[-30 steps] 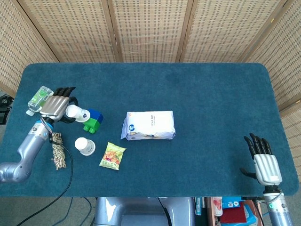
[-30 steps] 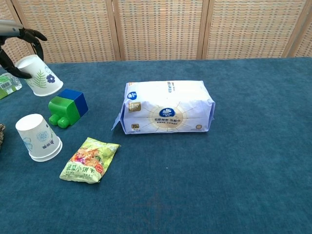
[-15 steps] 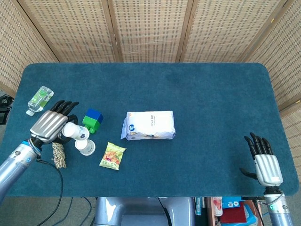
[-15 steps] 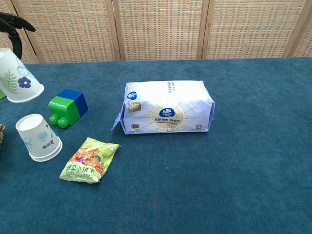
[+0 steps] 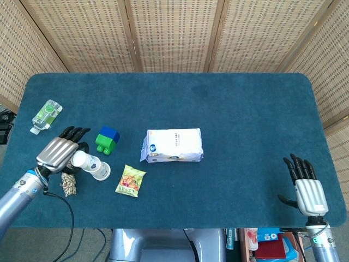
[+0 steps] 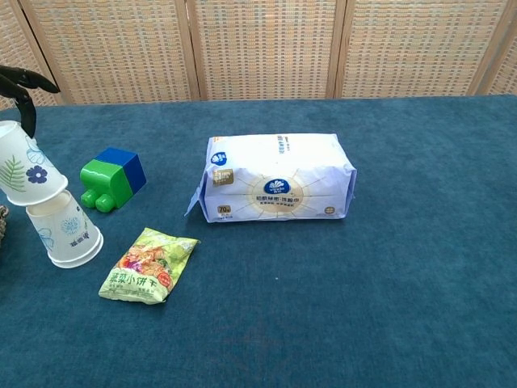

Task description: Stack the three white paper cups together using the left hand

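Observation:
My left hand (image 5: 57, 153) grips a white paper cup with a leaf and flower print (image 5: 82, 159) (image 6: 28, 166), mouth down and tilted. Its rim rests on the upturned base of a second white cup (image 6: 65, 234) (image 5: 101, 171), which stands upside down on the blue cloth. In the chest view only the dark fingers (image 6: 23, 81) of that hand show above the held cup. A third cup does not show as a separate thing. My right hand (image 5: 305, 185) lies at the table's near right corner, fingers spread and holding nothing.
A green and blue block (image 5: 107, 140) (image 6: 113, 178) sits just right of the cups. A snack packet (image 6: 148, 263), a tissue pack (image 5: 173, 145) (image 6: 279, 178), a small bottle (image 5: 46, 115) and a coil of rope (image 5: 68, 183) lie around.
The left hand has carried the printed cup toward the near side, from beside the block to onto the upside-down cup. The right hand has stayed still.

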Motion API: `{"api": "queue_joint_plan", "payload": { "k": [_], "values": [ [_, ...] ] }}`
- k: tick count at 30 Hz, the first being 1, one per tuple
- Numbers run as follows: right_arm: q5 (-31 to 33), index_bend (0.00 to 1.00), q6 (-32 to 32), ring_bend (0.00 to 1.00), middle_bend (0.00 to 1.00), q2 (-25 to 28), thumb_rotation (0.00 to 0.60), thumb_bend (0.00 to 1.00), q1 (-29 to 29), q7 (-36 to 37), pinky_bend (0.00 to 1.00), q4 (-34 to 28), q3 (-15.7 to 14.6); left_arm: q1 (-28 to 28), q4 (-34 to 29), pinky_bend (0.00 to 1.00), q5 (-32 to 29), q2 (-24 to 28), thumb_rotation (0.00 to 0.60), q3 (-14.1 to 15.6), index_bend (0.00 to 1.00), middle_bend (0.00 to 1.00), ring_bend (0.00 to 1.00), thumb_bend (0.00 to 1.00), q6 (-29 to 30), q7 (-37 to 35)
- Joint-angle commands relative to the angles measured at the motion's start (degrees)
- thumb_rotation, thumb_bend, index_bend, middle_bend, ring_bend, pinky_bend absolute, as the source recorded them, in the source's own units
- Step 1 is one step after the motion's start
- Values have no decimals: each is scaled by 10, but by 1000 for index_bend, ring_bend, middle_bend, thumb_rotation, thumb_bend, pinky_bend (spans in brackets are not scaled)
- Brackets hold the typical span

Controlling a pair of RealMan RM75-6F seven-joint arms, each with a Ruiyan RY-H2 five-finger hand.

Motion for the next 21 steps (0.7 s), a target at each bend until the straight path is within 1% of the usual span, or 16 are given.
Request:
{"api": "queue_joint_plan", "payload": {
  "k": [1, 14, 21],
  "values": [
    [0, 32, 0, 0, 0, 0, 600, 52, 0, 1, 0, 0, 0, -2, 6, 0, -3, -8, 600, 5, 444, 51, 0, 268, -6, 6],
    [-2, 32, 4, 0, 0, 0, 600, 52, -1, 4, 0, -1, 0, -5, 28, 0, -18, -42, 600, 8, 444, 50, 0, 269, -2, 26],
    [-3, 32, 8, 0, 0, 0, 600, 52, -2, 8, 0, 0, 2, -10, 42, 0, -30, -67, 600, 11, 444, 6, 0, 268, -5, 41]
  ]
}}
